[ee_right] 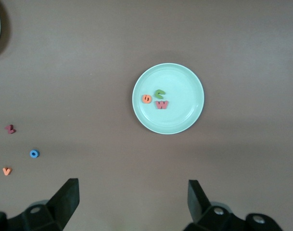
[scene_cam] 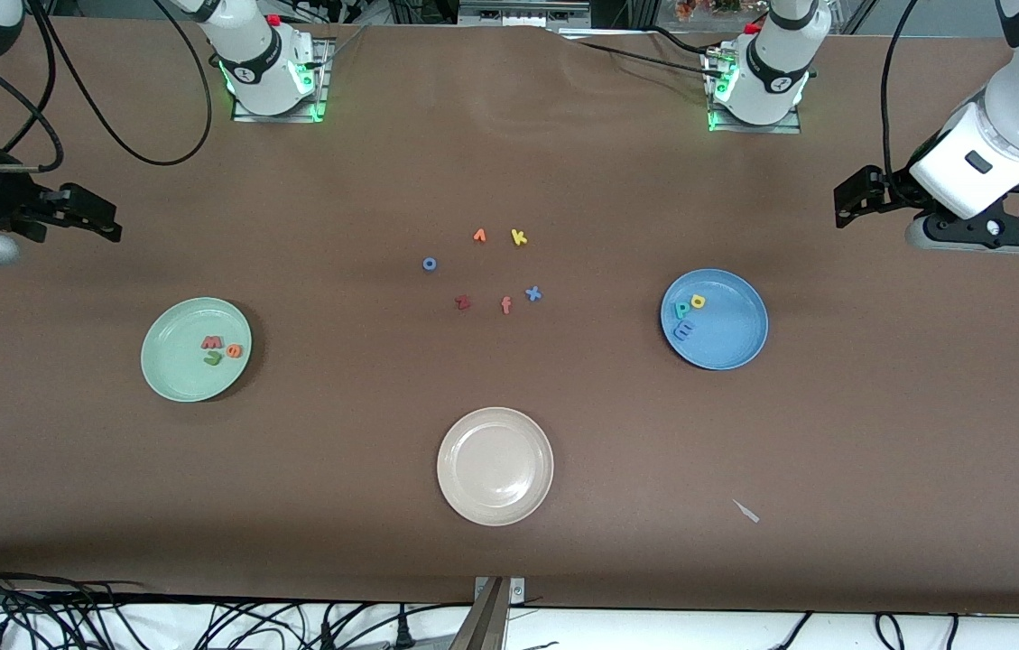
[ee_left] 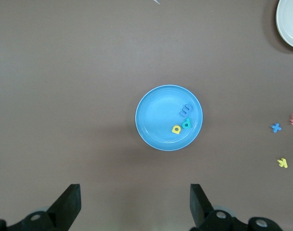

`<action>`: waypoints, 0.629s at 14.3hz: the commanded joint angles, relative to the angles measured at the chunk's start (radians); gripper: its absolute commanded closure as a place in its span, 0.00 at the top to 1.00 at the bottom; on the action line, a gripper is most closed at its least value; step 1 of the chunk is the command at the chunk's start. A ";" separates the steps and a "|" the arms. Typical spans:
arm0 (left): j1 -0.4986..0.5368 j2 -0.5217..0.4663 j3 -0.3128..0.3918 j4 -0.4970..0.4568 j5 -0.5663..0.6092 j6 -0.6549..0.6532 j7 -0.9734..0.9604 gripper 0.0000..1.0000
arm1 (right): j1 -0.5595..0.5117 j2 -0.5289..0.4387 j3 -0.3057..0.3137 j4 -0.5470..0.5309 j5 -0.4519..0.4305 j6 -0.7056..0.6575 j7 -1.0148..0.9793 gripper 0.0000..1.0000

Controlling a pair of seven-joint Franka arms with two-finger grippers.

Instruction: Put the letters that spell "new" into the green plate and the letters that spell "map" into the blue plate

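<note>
Front view: my judgement is that sorting is complete, so the next move calls only for holding both arms clear, with my left gripper wide and empty over bare table at the left arm's end and my right gripper the same at the right arm's end. Green plate holds w, e and n; blue plate holds a, p and m; beige plate, nearest the camera, holds nothing. Spare letters, among them k, x, f and z, lie loose mid-table, between the two filled plates.
</note>
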 commanded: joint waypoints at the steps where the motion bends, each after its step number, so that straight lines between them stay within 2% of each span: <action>1: 0.006 -0.009 -0.003 0.009 -0.006 -0.020 -0.005 1.00 | -0.001 -0.042 0.013 0.004 -0.043 -0.031 0.021 1.00; 6: 0.003 -0.009 -0.003 0.009 -0.006 -0.020 -0.006 1.00 | -0.043 -0.068 0.016 0.004 -0.031 -0.063 0.022 1.00; 9: 0.001 -0.009 -0.003 0.009 -0.006 -0.023 -0.003 1.00 | -0.087 -0.069 0.056 -0.001 -0.030 -0.074 0.006 1.00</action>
